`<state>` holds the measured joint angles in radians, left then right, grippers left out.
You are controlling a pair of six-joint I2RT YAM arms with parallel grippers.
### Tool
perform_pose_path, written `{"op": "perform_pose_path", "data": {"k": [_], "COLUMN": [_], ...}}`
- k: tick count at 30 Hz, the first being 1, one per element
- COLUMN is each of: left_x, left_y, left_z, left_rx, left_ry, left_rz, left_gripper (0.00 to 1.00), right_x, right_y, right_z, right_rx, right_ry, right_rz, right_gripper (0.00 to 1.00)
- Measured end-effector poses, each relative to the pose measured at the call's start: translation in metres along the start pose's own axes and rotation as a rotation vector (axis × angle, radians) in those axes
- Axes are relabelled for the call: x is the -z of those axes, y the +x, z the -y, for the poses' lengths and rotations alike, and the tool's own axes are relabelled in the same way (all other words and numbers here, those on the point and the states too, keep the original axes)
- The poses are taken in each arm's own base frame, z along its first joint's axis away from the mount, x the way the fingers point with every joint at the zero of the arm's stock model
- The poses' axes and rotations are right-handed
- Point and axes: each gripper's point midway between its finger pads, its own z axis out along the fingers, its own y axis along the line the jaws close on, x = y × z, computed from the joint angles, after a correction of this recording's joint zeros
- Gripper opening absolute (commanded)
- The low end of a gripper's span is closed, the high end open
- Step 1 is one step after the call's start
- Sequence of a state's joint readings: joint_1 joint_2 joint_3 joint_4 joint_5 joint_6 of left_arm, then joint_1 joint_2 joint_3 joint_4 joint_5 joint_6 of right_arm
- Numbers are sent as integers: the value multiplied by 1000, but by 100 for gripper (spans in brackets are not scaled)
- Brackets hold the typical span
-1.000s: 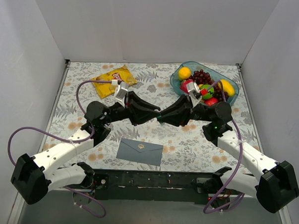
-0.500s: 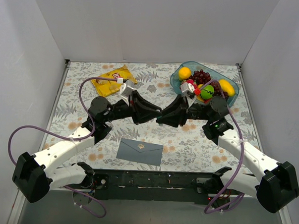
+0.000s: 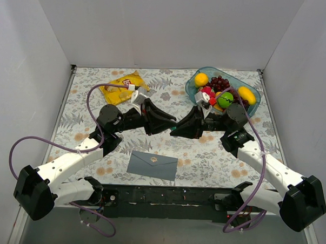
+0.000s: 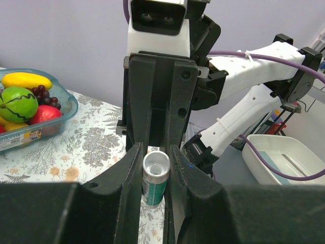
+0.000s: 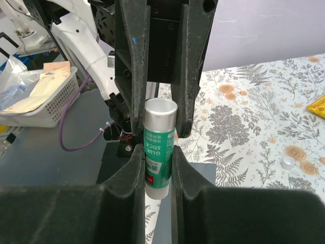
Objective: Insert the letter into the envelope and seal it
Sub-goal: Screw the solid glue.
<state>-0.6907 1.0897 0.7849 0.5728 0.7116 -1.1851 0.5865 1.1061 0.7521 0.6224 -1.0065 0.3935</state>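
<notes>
The grey-blue envelope (image 3: 152, 165) lies flat and closed near the table's front edge. Its corner also shows under my right gripper (image 5: 195, 203). The letter is out of view. My two grippers meet tip to tip above the middle of the table, left gripper (image 3: 169, 123) facing right gripper (image 3: 180, 128). Between them is a green glue stick (image 5: 160, 152). In the left wrist view my left gripper (image 4: 156, 152) is shut on the glue stick (image 4: 154, 185), whose silver end points at the camera. My right gripper (image 5: 158, 152) presses both sides of the stick's lower part.
A yellow crisp bag (image 3: 124, 88) lies at the back left. A clear blue bowl (image 3: 192, 86) of fruit stands at the back right, just behind my right wrist. A small white cap (image 5: 288, 162) lies on the patterned cloth.
Both grippers have come down slightly, still tip to tip. The right wrist has turned and its jaws have closed in on the glue stick.
</notes>
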Motion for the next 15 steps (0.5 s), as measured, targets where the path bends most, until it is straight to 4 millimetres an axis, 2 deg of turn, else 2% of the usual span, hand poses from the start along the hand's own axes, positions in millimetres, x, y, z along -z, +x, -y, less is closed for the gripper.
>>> {"op": "perform_pose_path", "data": {"k": [1, 10, 15], "left_x": [0, -1, -1], "left_y": [0, 1, -10], "left_z": [0, -8, -35], "left_rx": [1, 6, 3], "left_ry": [0, -44, -212], "left_rz": [-1, -10, 15], "left_gripper": [0, 0, 0], "right_x": [0, 0, -2], "right_y": [0, 2, -7], "right_z": [0, 6, 28], "right_rx": [1, -18, -31], "right_ry": [-1, 33, 170], "right_rz": [-1, -1, 20], "right_gripper": [1, 1, 1]}}
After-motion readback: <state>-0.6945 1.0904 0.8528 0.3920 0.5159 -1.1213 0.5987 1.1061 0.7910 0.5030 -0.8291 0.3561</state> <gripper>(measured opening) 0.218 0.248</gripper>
